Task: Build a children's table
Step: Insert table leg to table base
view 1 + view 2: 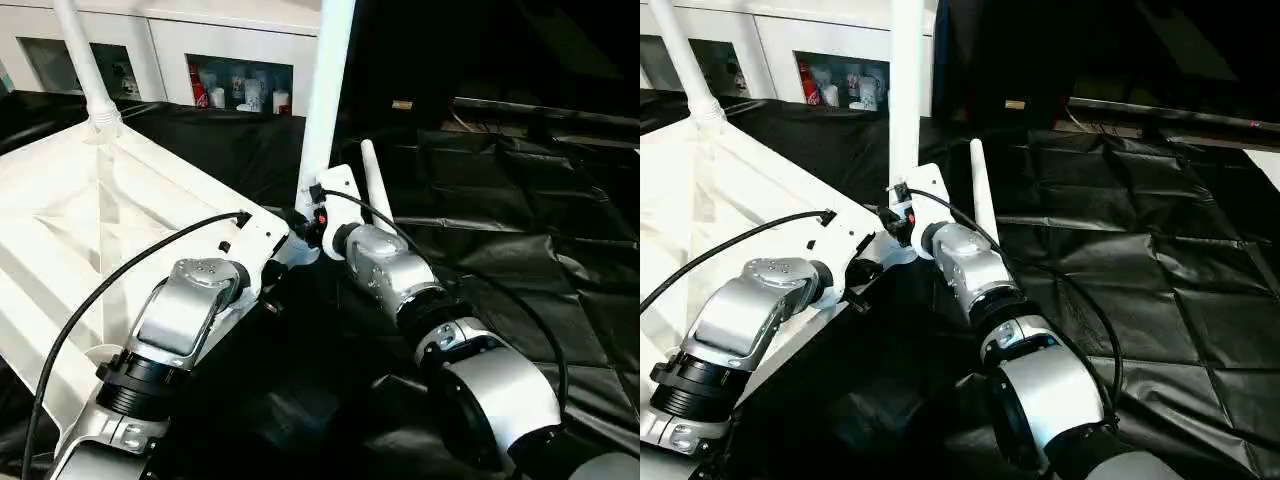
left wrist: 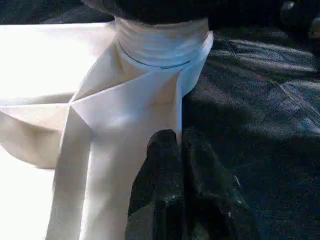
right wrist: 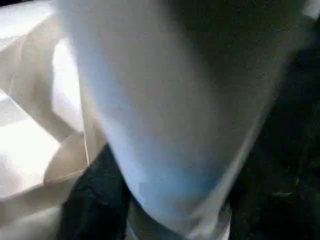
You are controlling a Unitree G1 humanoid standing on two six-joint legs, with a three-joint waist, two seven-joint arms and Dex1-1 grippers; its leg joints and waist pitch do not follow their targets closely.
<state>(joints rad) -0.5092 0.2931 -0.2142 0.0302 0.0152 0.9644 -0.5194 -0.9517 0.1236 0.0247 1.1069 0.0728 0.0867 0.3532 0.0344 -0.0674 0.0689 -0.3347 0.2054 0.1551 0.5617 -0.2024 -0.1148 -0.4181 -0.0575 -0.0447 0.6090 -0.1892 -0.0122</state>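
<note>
Centrally, the children's table top lies upside down on the black-draped desk, toward the desk's left side, its ribbed underside facing up. One white leg stands upright in the socket at the top's near right corner lobe; a second leg stands in the socket at the far corner, leaning slightly. A third, loose leg shows just behind the right wrist, lying at a slant on the desk cloth; its near end is hidden by the arm. The right gripper reaches to the base of the near upright leg; in the right wrist view that leg lies directly against the camera with one dark finger beside it, though whether the fingers actually clamp the tube cannot be told. The left gripper rests at the edge of the top just below the same corner socket, its two black fingers closed on the thin white rim from both sides where it meets the desk cloth. A black cable arcs over the left forearm. Behind the desk's far edge stands a white glass-door cabinet holding small containers.
</note>
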